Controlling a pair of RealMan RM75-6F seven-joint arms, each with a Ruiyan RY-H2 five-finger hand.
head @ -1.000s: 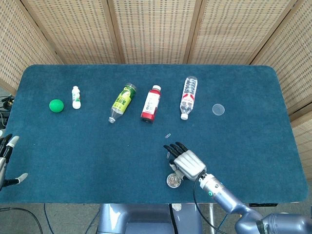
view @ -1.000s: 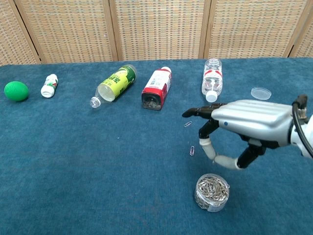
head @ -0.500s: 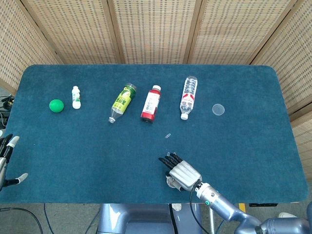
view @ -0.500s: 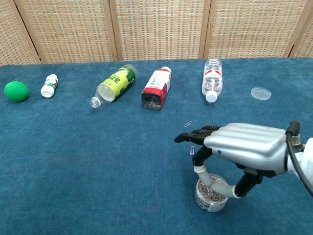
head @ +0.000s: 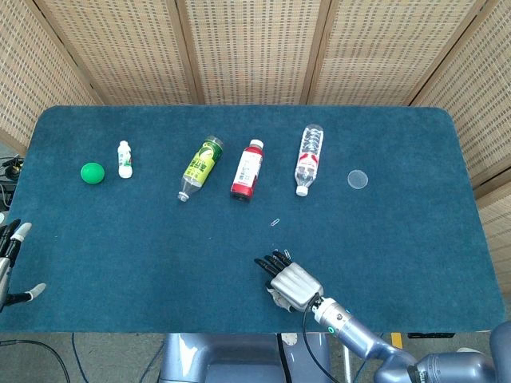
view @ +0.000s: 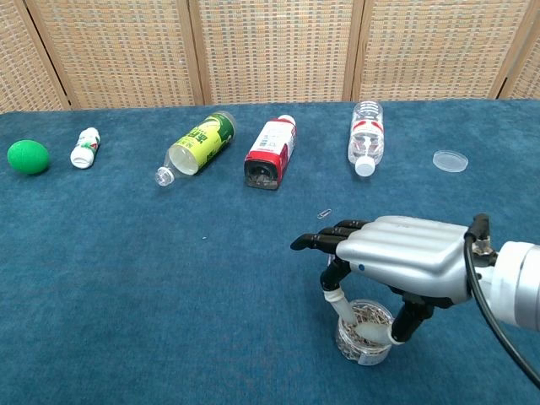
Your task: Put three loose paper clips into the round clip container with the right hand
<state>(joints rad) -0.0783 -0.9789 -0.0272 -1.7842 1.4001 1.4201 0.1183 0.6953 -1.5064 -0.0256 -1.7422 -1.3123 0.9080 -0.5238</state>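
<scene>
**Q:** Where does the round clip container (view: 364,334) sit?

**A:** At the near edge of the blue bench (head: 399,231), directly beneath the right hand (view: 403,260). It is a small, clear, round tub, open at the top and packed with a silvery tangle of paper clips. In the head view the hand covers it almost entirely.

**Q:** How are the fingers set?

**A:** The dark fingers (view: 325,239) reach out flat and close together above the tub, while the pale thumb dips down into its mouth among the clips. Whether a clip is pinched there, the pictures do not show.

**Q:** Any clips loose on the cloth?

**A:** Two loose paper clips lie on the bench, one partly hidden by the fingers, the other just beyond the fingertips, between the hand and the red-labelled bottle (view: 270,152).

**Q:** And the left hand?

**A:** The left hand (head: 8,259) shows only at the far left edge of the head view, off the bench, fingers spread and holding nothing.

**Q:** What else lies there?

**A:** A green ball (view: 28,157), a small white bottle (view: 84,147), a green-labelled bottle (view: 197,143), a clear water bottle (view: 365,137) and a clear round lid (view: 450,160), in a row along the far side.
</scene>
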